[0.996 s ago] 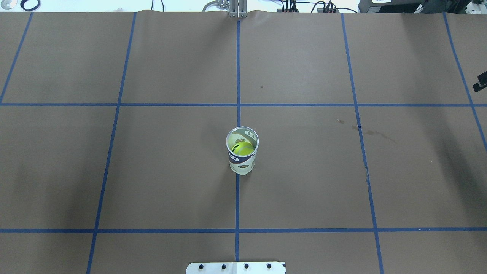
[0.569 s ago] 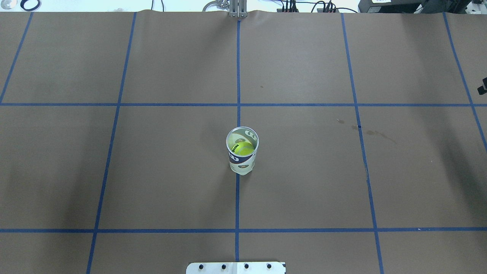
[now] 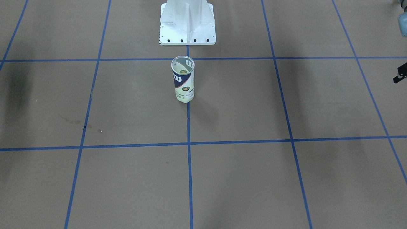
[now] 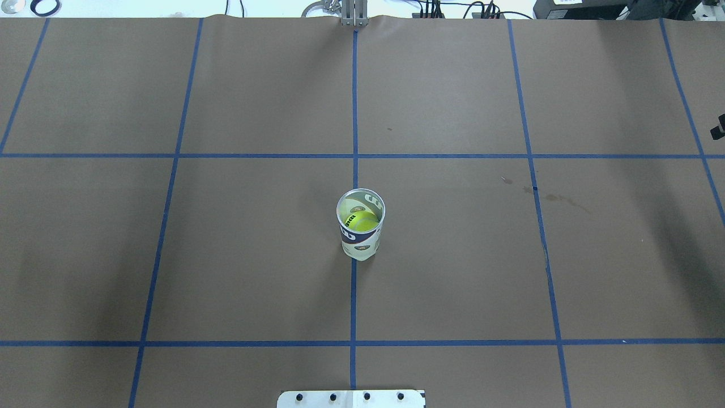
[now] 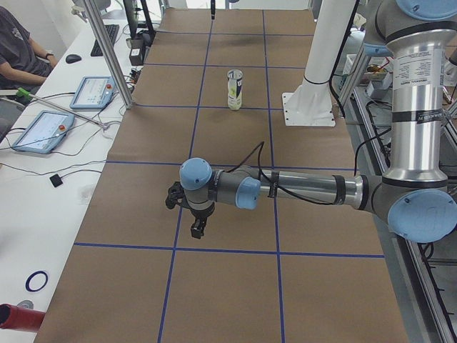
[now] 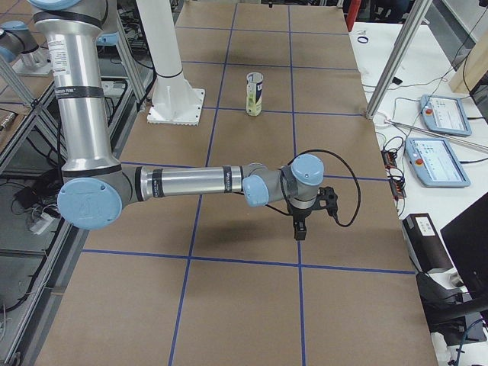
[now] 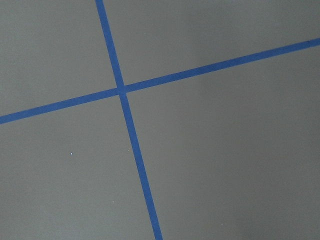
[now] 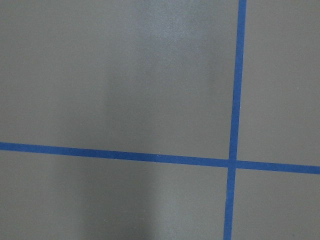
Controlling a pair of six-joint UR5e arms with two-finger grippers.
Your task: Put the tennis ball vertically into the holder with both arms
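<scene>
The left black two-finger gripper (image 5: 197, 229) hangs over the brown paper table (image 5: 235, 286); the right black gripper (image 6: 299, 231) likewise; both grippers' fingers are apart; the clear plastic navy-labelled holder can (image 4: 360, 241) stands upright mid-table, well apart from both, a yellow-green tennis ball (image 4: 362, 222) inside.

Brown table (image 4: 453, 255) (blue tape grid (image 4: 255, 156)); white side desk (image 5: 28, 214), two tablets (image 5: 41, 132).
</scene>
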